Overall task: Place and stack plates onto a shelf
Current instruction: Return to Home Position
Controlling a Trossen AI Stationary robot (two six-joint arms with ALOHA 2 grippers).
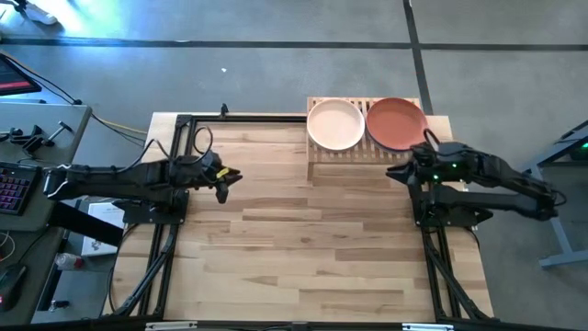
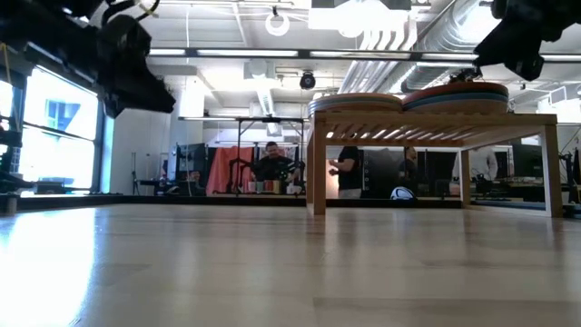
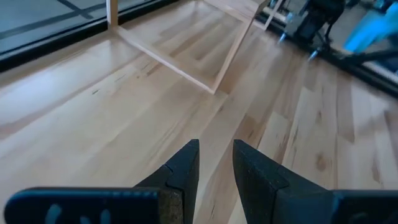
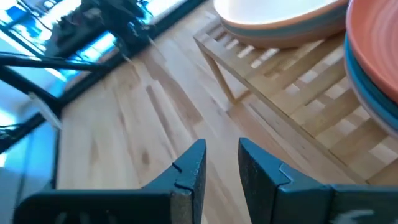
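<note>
The shelf (image 1: pixel 367 152), a low slatted light-wood rack, stands at the table's far right. Two stacks of plates rest flat on its slats: one topped by a pale plate (image 1: pixel 335 124), one topped by a terracotta plate (image 1: pixel 397 122). The right wrist view shows the pale stack (image 4: pixel 280 18) and the terracotta stack (image 4: pixel 373 43) with blue plates beneath. My left gripper (image 1: pixel 234 176) hangs above the bare table at left, open, with nothing between its fingers (image 3: pixel 216 146). My right gripper (image 1: pixel 395 172) hangs just near of the shelf, open and holding nothing (image 4: pixel 222 146).
Black frame rails (image 1: pixel 175 165) run along the table's left and right sides under each arm. The wide butcher-block top (image 1: pixel 303 248) lies between the arms. In the low view, people and equipment stand in the room beyond the shelf (image 2: pixel 431 123).
</note>
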